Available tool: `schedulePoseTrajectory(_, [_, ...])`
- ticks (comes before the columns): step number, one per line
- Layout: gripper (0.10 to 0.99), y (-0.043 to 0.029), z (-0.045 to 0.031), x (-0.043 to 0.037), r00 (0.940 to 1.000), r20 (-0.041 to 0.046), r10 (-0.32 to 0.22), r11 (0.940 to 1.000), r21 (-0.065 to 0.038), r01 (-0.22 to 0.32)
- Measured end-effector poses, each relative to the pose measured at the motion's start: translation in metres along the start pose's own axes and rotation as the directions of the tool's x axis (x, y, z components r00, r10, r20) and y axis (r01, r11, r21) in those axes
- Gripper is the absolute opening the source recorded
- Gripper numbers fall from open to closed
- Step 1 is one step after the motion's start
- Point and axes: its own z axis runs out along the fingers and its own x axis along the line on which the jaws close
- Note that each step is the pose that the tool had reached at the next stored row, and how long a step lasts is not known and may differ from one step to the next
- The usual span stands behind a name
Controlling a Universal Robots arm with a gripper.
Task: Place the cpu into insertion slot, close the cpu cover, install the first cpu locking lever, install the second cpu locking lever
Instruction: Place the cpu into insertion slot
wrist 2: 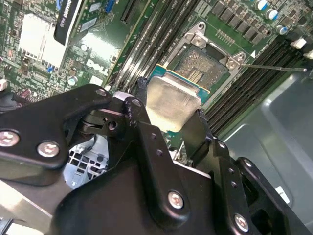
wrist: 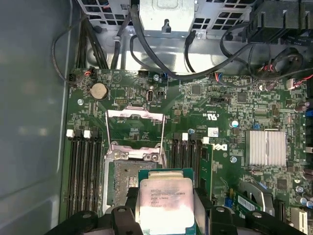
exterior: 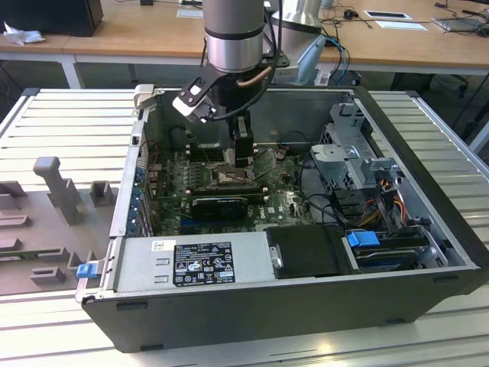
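Observation:
My gripper point(exterior: 243, 158) reaches down into the open computer case and is shut on the cpu point(wrist: 164, 201), a flat square chip with a silver-grey top. In the second wrist view the cpu point(wrist 2: 172, 104) sits between the black fingers point(wrist 2: 140, 100) and hangs just above the green motherboard point(wrist 2: 98, 51). The insertion slot point(wrist: 124, 180) lies bare beside the chip, its dark centre point(wrist 2: 199, 66) uncovered. The cpu cover point(wrist: 134, 128) stands swung open beside the slot. A thin locking lever point(wrist 2: 274, 67) sticks out from the slot's corner.
Black memory slots point(wrist: 85, 171) flank the socket on both sides. A silver heatsink point(wrist: 266, 147) and black cables point(wrist: 161, 63) are nearby. A silver power supply point(exterior: 191, 261), a black box point(exterior: 309, 251) and a drive cage point(exterior: 348, 149) crowd the case point(exterior: 428, 191).

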Motion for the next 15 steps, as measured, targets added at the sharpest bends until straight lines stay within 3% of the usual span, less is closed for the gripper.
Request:
schedulePoseTrajectory(4, [0.529, -0.0003, 0.0039, 0.0008, 0.9997, 0.0022, 0.024, 0.9997, 0.000, -0.024])
schedulePoseTrajectory(15, [0.529, -0.0007, 0.0082, 0.0011, 0.9997, 0.0015, 0.025, 0.9997, 0.000, -0.025])
